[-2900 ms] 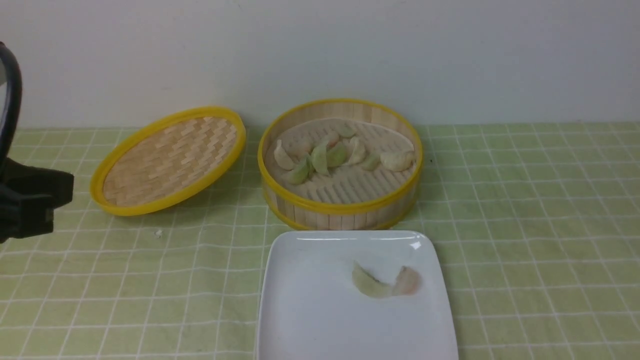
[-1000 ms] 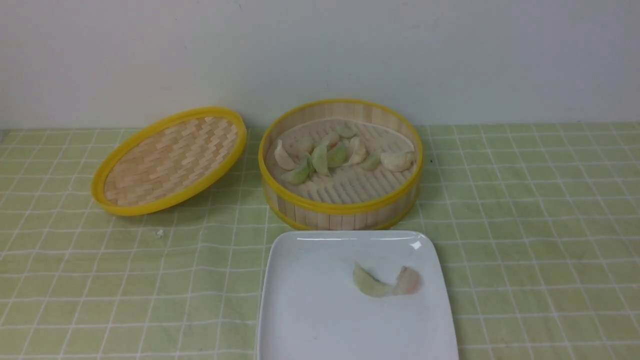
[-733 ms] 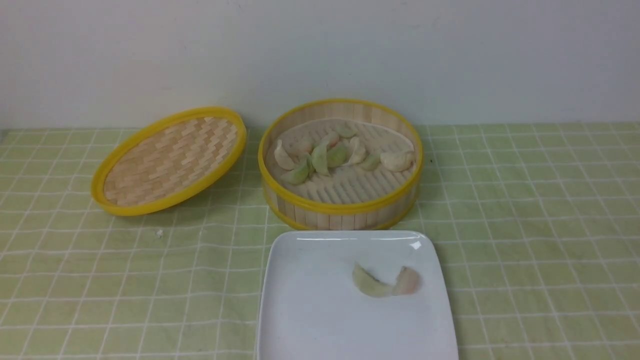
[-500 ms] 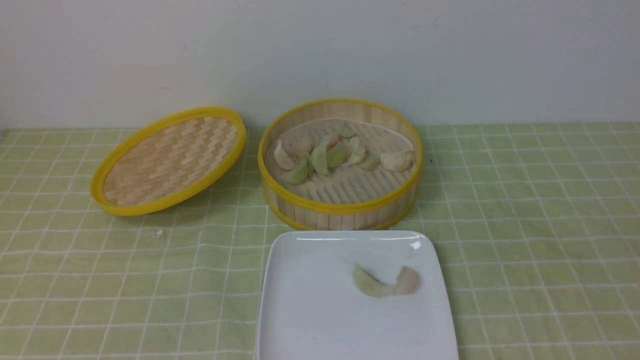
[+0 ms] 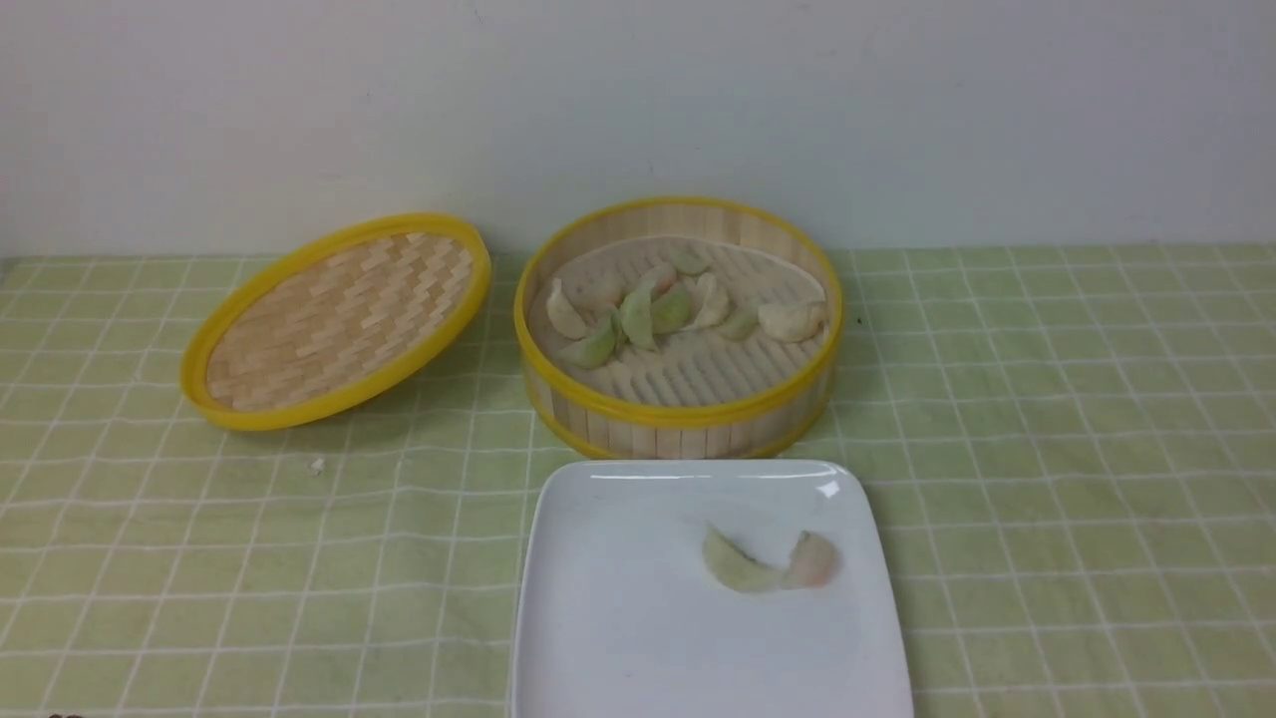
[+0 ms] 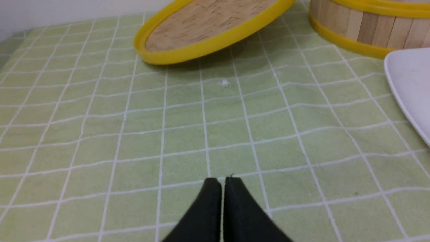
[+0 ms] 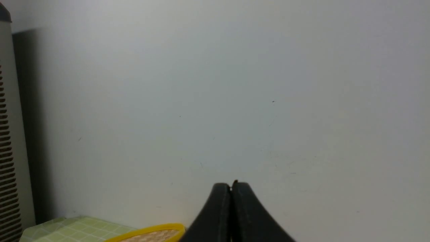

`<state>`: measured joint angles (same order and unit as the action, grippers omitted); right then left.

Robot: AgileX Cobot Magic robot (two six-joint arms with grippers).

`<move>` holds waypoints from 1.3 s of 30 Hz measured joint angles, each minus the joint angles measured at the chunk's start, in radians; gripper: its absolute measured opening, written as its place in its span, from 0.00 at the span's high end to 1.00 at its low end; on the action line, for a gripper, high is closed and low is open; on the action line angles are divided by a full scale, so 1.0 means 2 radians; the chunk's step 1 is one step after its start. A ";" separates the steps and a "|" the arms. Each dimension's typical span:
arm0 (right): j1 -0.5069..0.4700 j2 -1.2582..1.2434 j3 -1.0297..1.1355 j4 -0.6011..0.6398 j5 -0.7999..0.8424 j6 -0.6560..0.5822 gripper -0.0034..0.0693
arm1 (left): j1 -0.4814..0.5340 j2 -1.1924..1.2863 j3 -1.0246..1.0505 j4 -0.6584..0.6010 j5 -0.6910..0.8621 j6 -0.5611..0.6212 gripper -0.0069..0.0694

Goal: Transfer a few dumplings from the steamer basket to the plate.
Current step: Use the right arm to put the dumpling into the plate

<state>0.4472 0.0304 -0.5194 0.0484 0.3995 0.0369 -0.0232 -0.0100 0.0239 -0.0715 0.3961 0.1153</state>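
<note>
The steamer basket [image 5: 678,417] stands at the middle back with several dumplings [image 5: 638,317] on its slatted floor. In front of it, the white plate [image 5: 598,618] holds two dumplings [image 5: 763,566], one pale green and one pinkish, touching each other. Neither arm shows in the front view. In the left wrist view my left gripper [image 6: 222,181] is shut and empty, low over the cloth, with the basket's wall [image 6: 366,28] and the plate's edge [image 6: 408,87] far off to one side. My right gripper [image 7: 230,186] is shut and empty, raised and facing the wall.
The woven, yellow-rimmed lid [image 5: 334,317] lies tilted to the left of the basket; its rim [image 7: 151,232] shows low in the right wrist view. A small white crumb [image 5: 316,465] sits on the green checked cloth [image 5: 1077,449]. A white wall stands close behind.
Some three seconds ago the left arm showed at the front view's left edge; it has since drawn back out of that view. Over the last second only my arms moved.
</note>
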 joint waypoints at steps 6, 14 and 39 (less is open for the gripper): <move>0.000 0.000 0.000 0.000 0.000 0.000 0.97 | 0.000 0.000 0.001 0.000 -0.007 0.000 0.92; 0.000 0.000 0.000 0.000 0.000 0.000 0.97 | 0.000 0.000 0.001 0.000 -0.007 0.000 0.92; -0.095 -0.012 0.067 0.000 0.003 -0.001 0.97 | 0.000 0.000 0.001 0.000 -0.007 0.000 0.92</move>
<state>0.2579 0.0070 -0.3848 0.0484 0.4057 0.0358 -0.0232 -0.0100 0.0264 -0.0715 0.3823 0.1153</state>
